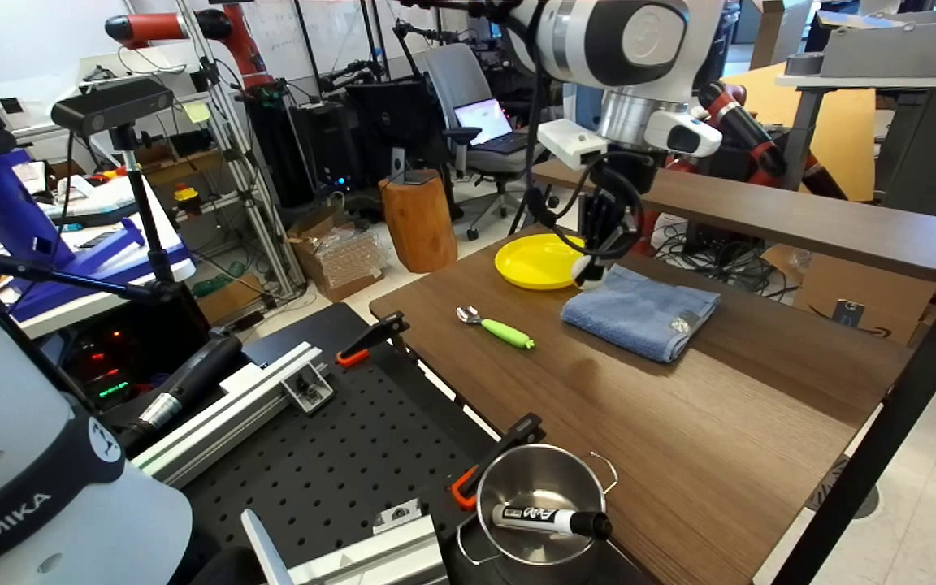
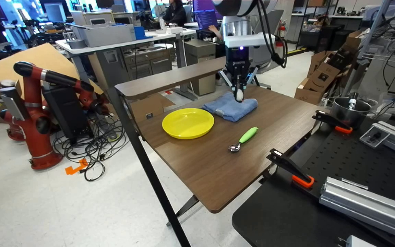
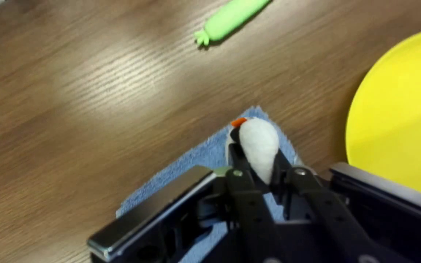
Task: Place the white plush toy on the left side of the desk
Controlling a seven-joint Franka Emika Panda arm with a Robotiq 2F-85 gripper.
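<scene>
The white plush toy (image 3: 260,142) is a small soft lump with an orange and a black detail. It also shows in both exterior views (image 1: 589,272) (image 2: 239,95). My gripper (image 3: 256,162) is shut on it, with the toy between the black fingertips; the gripper also shows in an exterior view (image 2: 239,90). The toy is held above the blue-grey folded cloth (image 2: 233,109), seemingly near one end of it; the exact height is hard to tell. The desk (image 1: 679,439) is a brown wood-top table. The toy's lower part is partly hidden by the fingers.
A yellow plate (image 2: 188,123) lies beside the cloth. A spoon with a green handle (image 1: 507,333) lies on the desk. A metal pot (image 1: 509,471) holding a marker (image 1: 541,518) stands by the black perforated board (image 1: 338,463). Clamps (image 1: 509,451) grip the board edge. A raised shelf (image 1: 801,215) runs behind.
</scene>
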